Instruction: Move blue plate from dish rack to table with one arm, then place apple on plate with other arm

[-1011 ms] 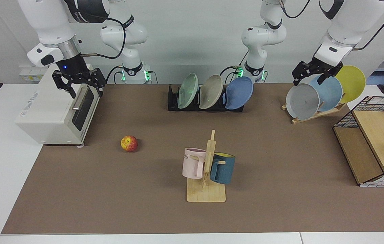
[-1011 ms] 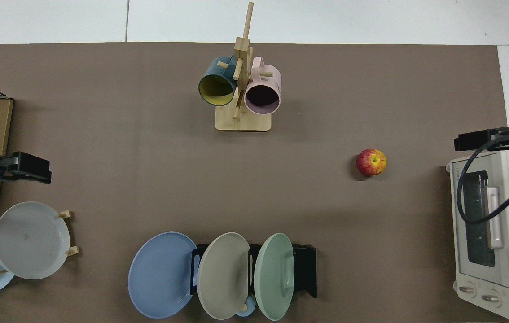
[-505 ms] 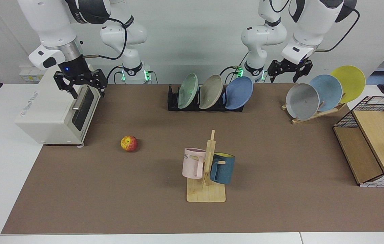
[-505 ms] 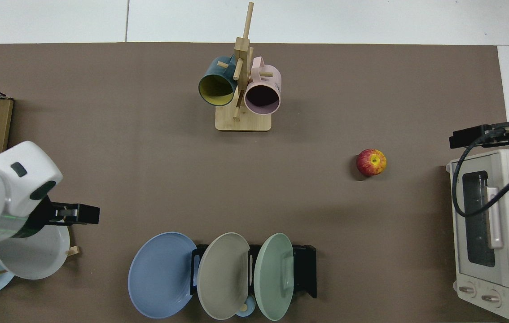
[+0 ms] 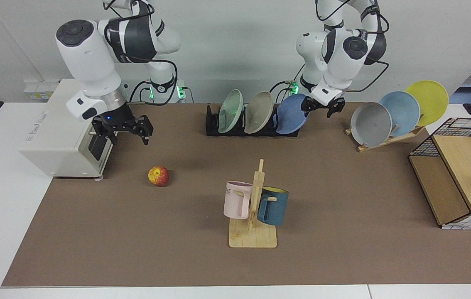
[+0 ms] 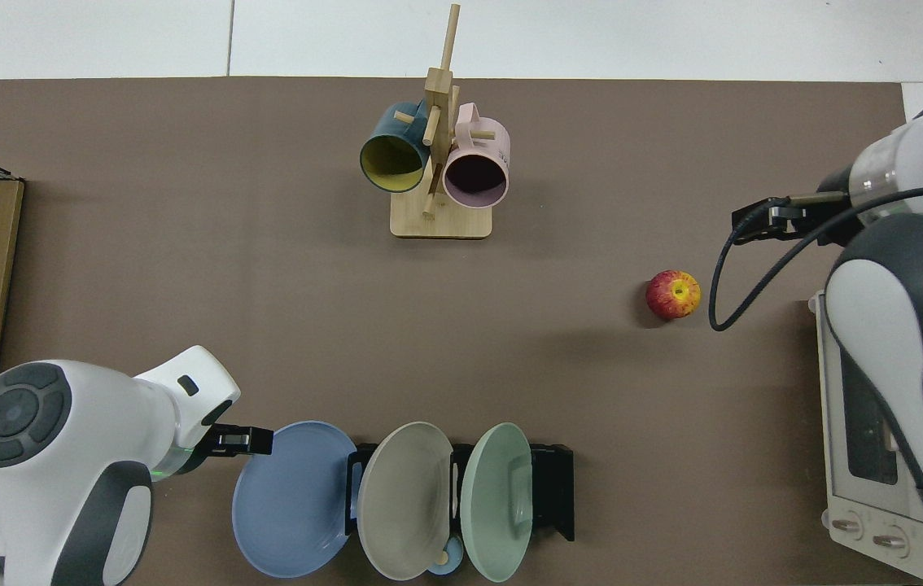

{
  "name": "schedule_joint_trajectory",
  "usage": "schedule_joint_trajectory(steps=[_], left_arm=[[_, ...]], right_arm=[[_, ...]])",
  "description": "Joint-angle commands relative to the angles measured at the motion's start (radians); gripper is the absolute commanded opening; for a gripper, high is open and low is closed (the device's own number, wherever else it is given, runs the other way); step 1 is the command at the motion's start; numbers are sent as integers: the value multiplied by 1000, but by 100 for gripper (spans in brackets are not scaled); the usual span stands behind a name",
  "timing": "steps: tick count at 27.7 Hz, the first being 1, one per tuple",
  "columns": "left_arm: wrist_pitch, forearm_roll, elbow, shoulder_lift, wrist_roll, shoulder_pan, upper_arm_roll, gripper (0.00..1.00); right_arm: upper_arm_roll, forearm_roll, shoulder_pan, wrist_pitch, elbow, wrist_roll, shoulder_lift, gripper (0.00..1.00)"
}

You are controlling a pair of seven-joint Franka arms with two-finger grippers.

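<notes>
1. the blue plate (image 5: 293,114) stands on edge in the end slot of the dish rack (image 5: 214,124), leaning outward past the rack's end. just beside it sit a beige plate (image 5: 259,112) and a green plate (image 5: 231,111) in the next slots. the left gripper (image 5: 322,107) hovers at the blue plate's upper outer rim with its fingers spread; nothing is held.
2. in the top view the left gripper (image 6: 240,440) sits at the very edge of the blue plate (image 6: 292,498). if it closes on too thin a bite of rim, the plate may pivot or slip out on the lift.
3. the plate leans, so a gripper arriving off its tilt could push it instead of clamping it, tipping it flat onto the worktop (image 5: 343,187) or back against the beige plate.
4. a lift that drags sideways may catch the rack's dividers and shift the whole rack, disturbing the other two plates.
5. the wooden rack (image 5: 385,139) with its grey plate (image 5: 371,124) stands near the left arm's side; a wide swing outward could clip it.
6. the apple (image 5: 158,175) lies on the worktop, well apart from the rack. the right gripper (image 5: 121,131) hangs above and beside it with fingers apart, near the toaster oven (image 5: 65,133), holding nothing.
7. the apple is round: a pinch off its centre could roll it away, and a careless descent could knock the oven.
8. the mug stand (image 5: 254,207) occupies the middle, so the plate needs a clear spot that both arms can reach.
</notes>
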Motion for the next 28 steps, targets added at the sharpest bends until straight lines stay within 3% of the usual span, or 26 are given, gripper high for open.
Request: schedule_joint_trajectory(steps=[1, 12, 14, 16, 19, 22, 28], left_arm=[[14, -40, -71, -39, 5, -7, -9, 98], [-105, -54, -71, -50, 0, -31, -12, 98], [-112, -54, -69, -52, -2, -31, -25, 95], [-114, -54, -66, -52, -18, -31, -45, 74], [-115, -54, -65, -55, -44, -33, -71, 31], [-118, -54, -62, -56, -49, -42, -78, 3], [-140, -50, -45, -53, -44, -39, -75, 0]], right_arm=[[3, 1, 16, 119, -87, 53, 24, 100], [3, 10, 23, 275, -294, 57, 21, 100], [3, 10, 25, 314, -325, 57, 21, 100], [3, 10, 28, 354, -349, 56, 23, 100], [3, 10, 28, 371, -369, 56, 27, 100], [3, 10, 28, 384, -376, 57, 55, 100], [3, 10, 26, 450, -376, 57, 129, 100]])
